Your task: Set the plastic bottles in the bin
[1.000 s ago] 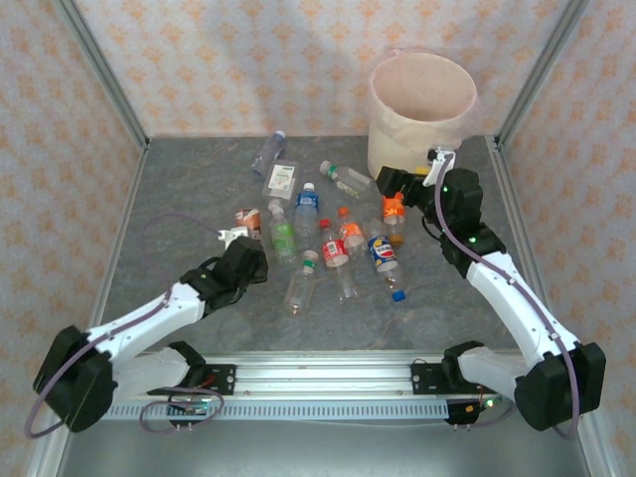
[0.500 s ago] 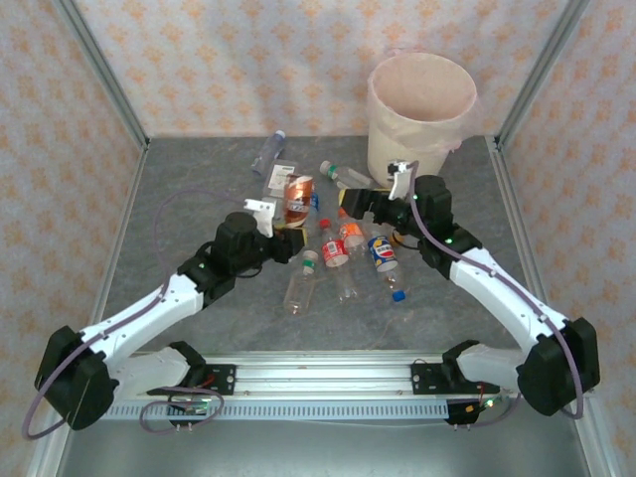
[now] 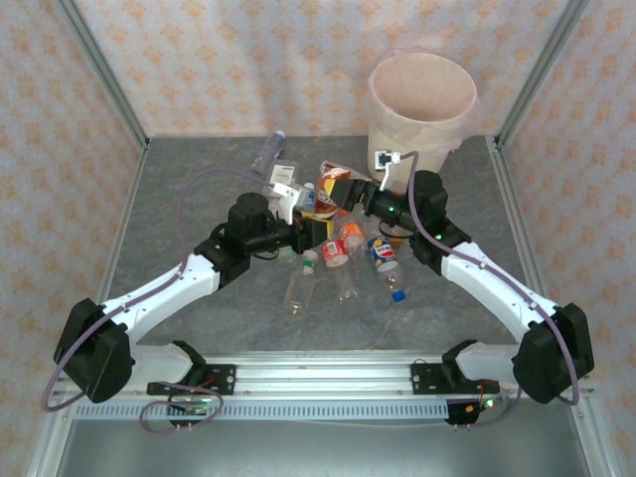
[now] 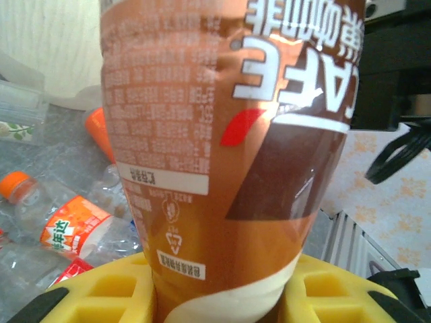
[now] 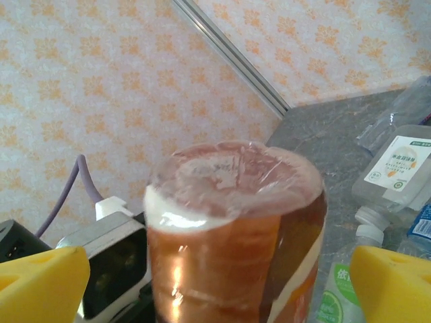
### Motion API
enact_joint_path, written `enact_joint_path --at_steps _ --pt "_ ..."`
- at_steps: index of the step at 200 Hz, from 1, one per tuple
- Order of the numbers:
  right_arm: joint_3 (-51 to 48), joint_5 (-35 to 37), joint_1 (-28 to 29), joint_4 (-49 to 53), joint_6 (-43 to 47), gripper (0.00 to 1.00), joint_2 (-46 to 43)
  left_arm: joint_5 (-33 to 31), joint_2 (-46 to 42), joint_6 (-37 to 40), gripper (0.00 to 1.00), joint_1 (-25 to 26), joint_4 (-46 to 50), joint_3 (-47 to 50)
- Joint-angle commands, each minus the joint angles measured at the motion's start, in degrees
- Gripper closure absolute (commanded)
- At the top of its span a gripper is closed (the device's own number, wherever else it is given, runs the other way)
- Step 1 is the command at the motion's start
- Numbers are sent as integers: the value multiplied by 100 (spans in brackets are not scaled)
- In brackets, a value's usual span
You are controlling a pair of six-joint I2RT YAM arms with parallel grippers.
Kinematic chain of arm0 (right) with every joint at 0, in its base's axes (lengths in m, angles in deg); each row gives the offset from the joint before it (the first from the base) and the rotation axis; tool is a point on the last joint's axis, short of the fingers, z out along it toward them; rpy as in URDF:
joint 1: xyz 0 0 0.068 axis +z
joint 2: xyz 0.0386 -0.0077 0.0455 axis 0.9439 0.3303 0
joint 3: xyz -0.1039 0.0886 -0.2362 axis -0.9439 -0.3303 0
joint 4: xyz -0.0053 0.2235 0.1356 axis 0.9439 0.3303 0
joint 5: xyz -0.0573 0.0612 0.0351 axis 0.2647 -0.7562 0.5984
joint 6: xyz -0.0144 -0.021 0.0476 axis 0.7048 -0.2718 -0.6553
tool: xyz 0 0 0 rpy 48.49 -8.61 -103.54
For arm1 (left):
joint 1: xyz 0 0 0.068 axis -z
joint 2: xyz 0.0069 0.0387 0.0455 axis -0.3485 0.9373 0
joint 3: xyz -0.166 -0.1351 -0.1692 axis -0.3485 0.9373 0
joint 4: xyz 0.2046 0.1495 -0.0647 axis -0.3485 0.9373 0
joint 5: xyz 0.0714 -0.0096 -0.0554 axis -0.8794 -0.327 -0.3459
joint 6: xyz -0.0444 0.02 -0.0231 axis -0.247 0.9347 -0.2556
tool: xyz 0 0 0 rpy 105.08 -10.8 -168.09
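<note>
A brown-labelled plastic bottle hangs above the table's middle, its neck end pinched between the yellow pads of my left gripper, which is shut on it. My right gripper is open. Its yellow fingertips stand wide on either side of the bottle's base, with gaps on both sides. Several more plastic bottles lie scattered on the grey table below. The pale cream bin with its bag lining stands at the far right.
A flat clear bottle with a white label and a blue-capped one lie toward the back. An orange-capped bottle lies under my left gripper. Metal frame posts and patterned walls close in the table.
My left gripper has lifted the brown bottle from the left and carried it toward the middle. My right gripper has swung left from beside the bin and now straddles the bottle's base.
</note>
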Motion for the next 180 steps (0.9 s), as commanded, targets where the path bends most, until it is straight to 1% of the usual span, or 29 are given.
enact_joint_path --at_steps 1,20,42,65,86,115,117,122,126,128,130,132,136,153,160,169,180 --pt "320 14 43 -205 -192 1 194 363 -23 -38 100 28 -427 -58" --pt "370 65 49 -75 -240 0 289 405 -8 -38 100 36 -469 -62" --pt "392 -58 43 -75 -298 6 381 462 53 -4 100 46 -401 -99" --pt "405 -174 51 -19 -255 17 484 464 119 18 100 46 -307 -146" --pt "486 -49 51 239 -116 27 525 349 147 26 100 48 -266 -161" --pt "616 3 52 479 62 35 560 189 219 63 100 45 -119 -208" --pt "616 2 52 479 76 35 558 171 223 73 98 50 -97 -214" --pt "616 25 51 491 132 36 551 134 235 95 89 45 -50 -234" --pt "623 54 51 510 173 38 537 83 244 112 75 45 6 -256" --pt "624 76 47 524 198 39 533 46 247 114 66 47 37 -261" --pt "625 106 50 543 207 40 521 -5 248 121 59 46 73 -271" --pt "625 135 51 563 233 41 518 -49 250 117 54 45 102 -269" --pt "633 217 55 615 274 43 503 -129 248 124 47 45 149 -284" --pt "633 596 50 822 467 52 416 -275 233 154 23 45 223 -257" --pt "642 820 45 930 540 56 390 -341 201 151 16 45 230 -225" --pt "666 1120 35 1084 613 64 367 -426 147 158 9 47 202 -176" --pt "708 1359 -8 1248 674 70 363 -544 72 165 3 40 180 -105"
